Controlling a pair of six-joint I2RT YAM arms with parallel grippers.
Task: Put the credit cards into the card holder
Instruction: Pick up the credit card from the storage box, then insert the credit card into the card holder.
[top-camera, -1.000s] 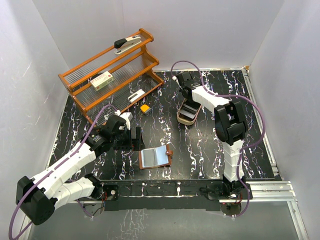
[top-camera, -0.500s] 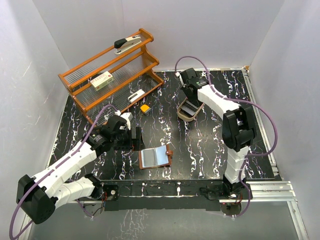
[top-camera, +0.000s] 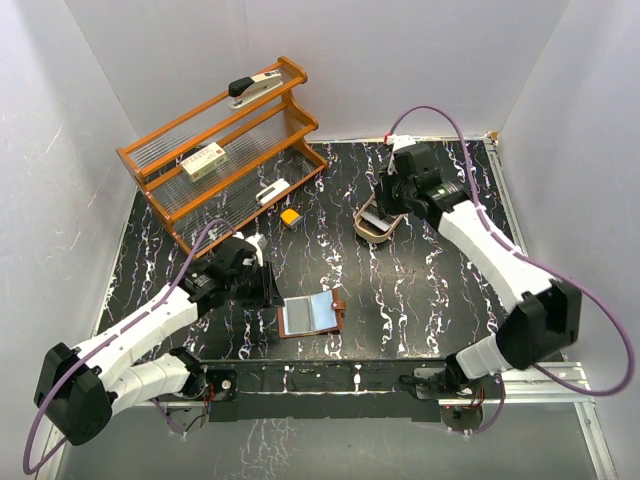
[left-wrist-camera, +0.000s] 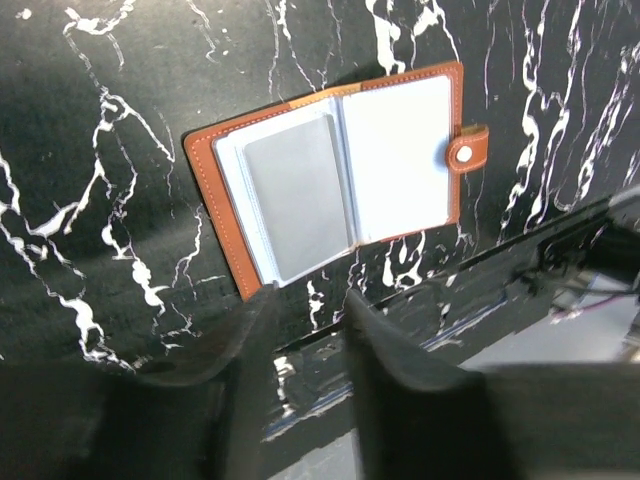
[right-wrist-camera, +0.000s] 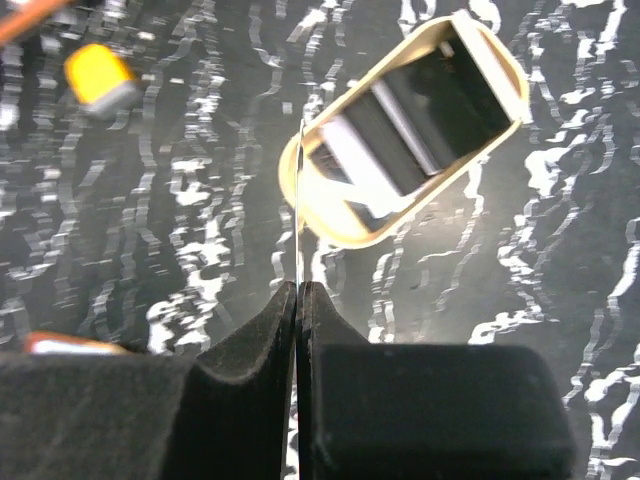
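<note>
The card holder (top-camera: 310, 313) lies open on the black marbled table, brown leather with pale inner pockets (left-wrist-camera: 395, 150). A grey credit card (left-wrist-camera: 290, 195) sits in its left pocket. My left gripper (top-camera: 267, 286) hovers just left of it, jaws part open around nothing (left-wrist-camera: 307, 295). My right gripper (top-camera: 390, 196) is above the tan oval tray (top-camera: 362, 232), shut on a credit card seen edge-on as a thin line (right-wrist-camera: 300, 200). More credit cards (right-wrist-camera: 355, 165) lie in the tray (right-wrist-camera: 330, 228).
A wooden two-shelf rack (top-camera: 170, 190) stands at the back left, with a stapler (top-camera: 255, 88) on top and a small box (top-camera: 203, 160) on a shelf. A yellow-orange block (top-camera: 290, 216) (right-wrist-camera: 100, 78) lies between rack and tray. The table's front rail runs just below the card holder.
My right arm has swung out to the right and risen from the tray with a card pinched in its jaws. My left gripper's jaws have narrowed and it has edged toward the card holder.
</note>
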